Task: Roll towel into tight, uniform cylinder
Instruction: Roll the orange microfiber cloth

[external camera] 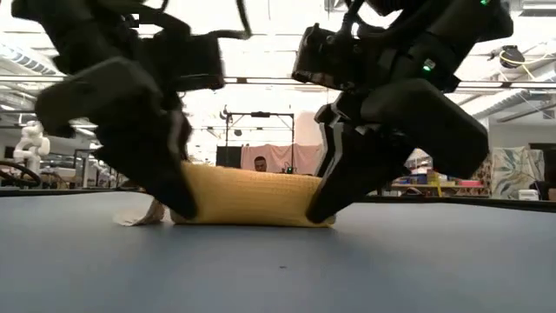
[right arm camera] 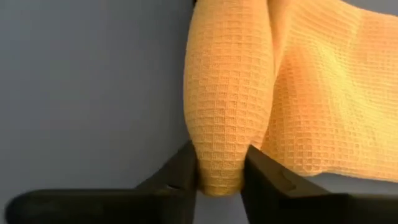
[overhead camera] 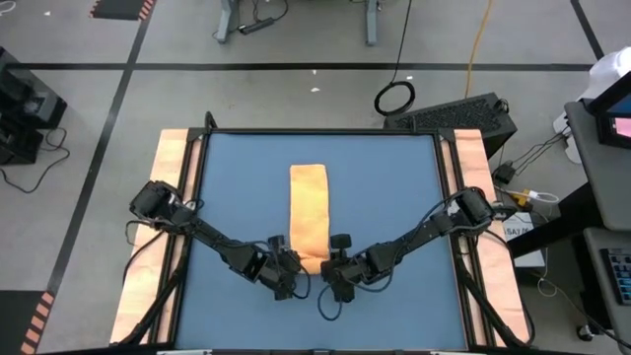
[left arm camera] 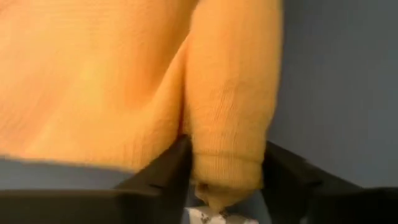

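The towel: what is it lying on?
The towel lies on the blue table, its near end rolled up. What lies inside the roll is hidden.

text: none legible | labels: whitish tag at the towel roll's left end | numbers: none | signs: none

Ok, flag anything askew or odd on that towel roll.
A whitish tag and a bit of cloth stick out from the roll's left end. The towel lies straight on the blue table, its near end rolled, with the left gripper and right gripper each pinching one end of the roll.
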